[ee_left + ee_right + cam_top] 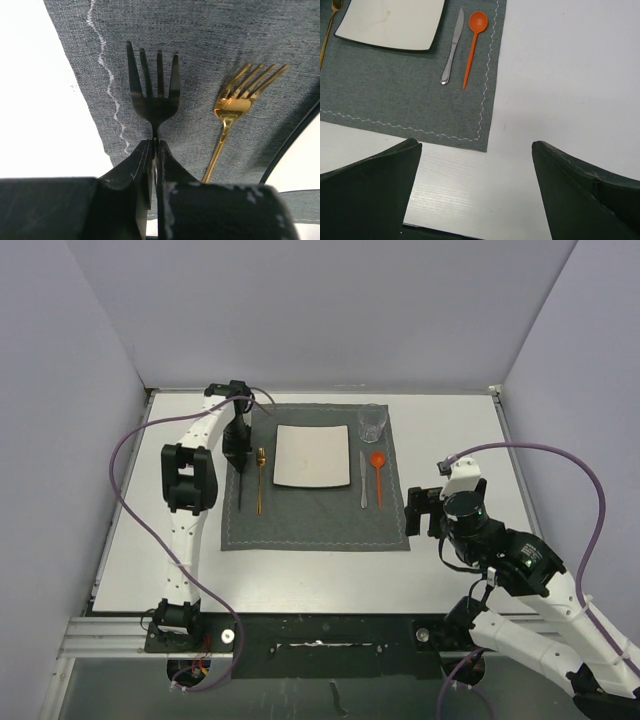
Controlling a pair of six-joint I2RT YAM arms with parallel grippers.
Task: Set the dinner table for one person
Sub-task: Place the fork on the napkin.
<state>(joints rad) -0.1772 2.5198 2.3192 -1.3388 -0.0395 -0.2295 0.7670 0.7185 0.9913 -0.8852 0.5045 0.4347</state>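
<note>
Fork step: left gripper [153, 144] jaws clamped on black fork [154, 95], beside gold fork [234, 106] over placemat [210, 35]; next likely needs release, straight lift (right gripper [476, 147] jaws apart, empty).

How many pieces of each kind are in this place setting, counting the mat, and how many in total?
Forks: 2, a black fork and a gold fork
Knife: 1
Spoon: 1
Plate: 1
Glass: 1
Placemat: 1
Total: 7
</note>
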